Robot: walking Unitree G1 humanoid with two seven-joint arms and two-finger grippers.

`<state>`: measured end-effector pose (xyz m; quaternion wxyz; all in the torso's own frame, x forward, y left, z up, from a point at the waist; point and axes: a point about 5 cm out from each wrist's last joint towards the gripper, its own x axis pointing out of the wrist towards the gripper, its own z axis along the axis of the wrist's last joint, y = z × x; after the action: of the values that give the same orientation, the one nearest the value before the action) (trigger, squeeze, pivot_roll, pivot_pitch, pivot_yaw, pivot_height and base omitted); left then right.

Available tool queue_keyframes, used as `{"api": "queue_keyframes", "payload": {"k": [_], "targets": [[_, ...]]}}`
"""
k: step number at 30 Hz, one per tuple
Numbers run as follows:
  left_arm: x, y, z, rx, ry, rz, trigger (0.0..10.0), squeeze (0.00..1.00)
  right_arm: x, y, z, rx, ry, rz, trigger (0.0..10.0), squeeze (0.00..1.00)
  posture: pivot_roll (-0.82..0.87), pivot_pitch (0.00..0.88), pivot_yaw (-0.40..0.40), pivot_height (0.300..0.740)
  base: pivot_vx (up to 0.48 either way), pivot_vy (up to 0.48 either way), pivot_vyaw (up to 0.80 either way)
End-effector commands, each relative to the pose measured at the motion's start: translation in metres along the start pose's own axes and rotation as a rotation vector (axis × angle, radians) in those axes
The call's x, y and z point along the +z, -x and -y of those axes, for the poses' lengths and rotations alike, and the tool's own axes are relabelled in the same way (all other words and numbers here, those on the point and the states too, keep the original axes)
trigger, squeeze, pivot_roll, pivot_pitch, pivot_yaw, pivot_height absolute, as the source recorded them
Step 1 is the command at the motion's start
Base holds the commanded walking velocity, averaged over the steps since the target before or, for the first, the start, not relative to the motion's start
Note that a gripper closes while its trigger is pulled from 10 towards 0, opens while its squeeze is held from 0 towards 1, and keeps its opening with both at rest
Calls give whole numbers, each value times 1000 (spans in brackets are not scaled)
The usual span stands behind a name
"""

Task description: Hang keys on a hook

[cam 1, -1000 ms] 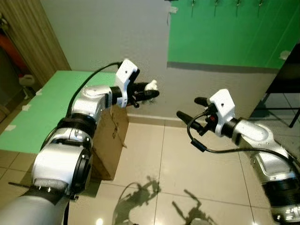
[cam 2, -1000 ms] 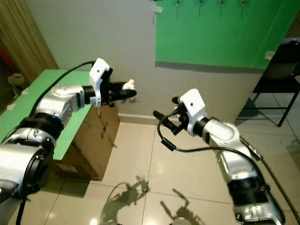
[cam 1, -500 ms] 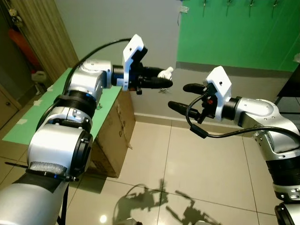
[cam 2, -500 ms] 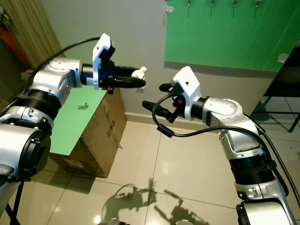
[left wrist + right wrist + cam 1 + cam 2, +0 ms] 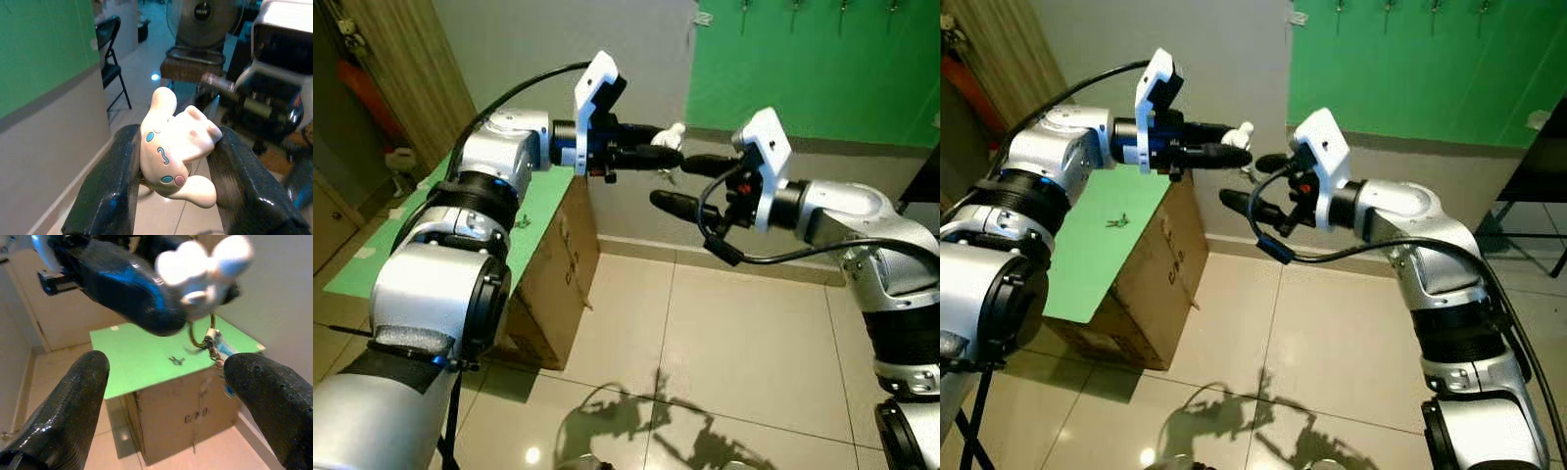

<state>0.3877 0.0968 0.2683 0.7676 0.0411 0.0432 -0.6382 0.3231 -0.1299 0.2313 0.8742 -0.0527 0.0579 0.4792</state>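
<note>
Left wrist view shows the left tool pinching the white cartoon charm between its 2 black fingers, so the keys dangle free below on their ring. Facing it, the right tool is spread wide, 1 finger either side of the hanging keys, seemingly for a handover. The hooks sit high on the green wall panel, well apart.
</note>
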Motion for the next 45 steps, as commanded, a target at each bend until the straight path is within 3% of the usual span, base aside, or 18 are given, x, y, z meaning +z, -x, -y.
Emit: {"api": "queue_keyframes", "payload": {"k": [1,13,21,42,44,45], "targets": [[16,0,-1,1,-22,26,10000,0,8,-2,0,15,4,13,10000,0,-202,0,138,740,0,0,0],[11,-7,1,-14,-11,10,10000,0,11,-12,8,-56,5,12,10000,0,-200,0,132,740,0,0,0],[6,-11,3,-27,1,4,10000,0,15,-25,14,-172,2,47,10000,0,-197,0,131,740,0,0,0],[7,-8,0,2,7,13,10000,0,5,-20,19,-244,-32,50,10000,0,-206,0,129,740,0,0,0],[7,-8,0,7,9,15,10000,0,4,-20,18,-242,-48,56,9686,0,-206,0,129,740,0,0,0],[7,-9,0,7,10,16,10000,0,4,-20,18,-241,-53,57,8902,0,-208,0,129,740,0,0,0]]}}
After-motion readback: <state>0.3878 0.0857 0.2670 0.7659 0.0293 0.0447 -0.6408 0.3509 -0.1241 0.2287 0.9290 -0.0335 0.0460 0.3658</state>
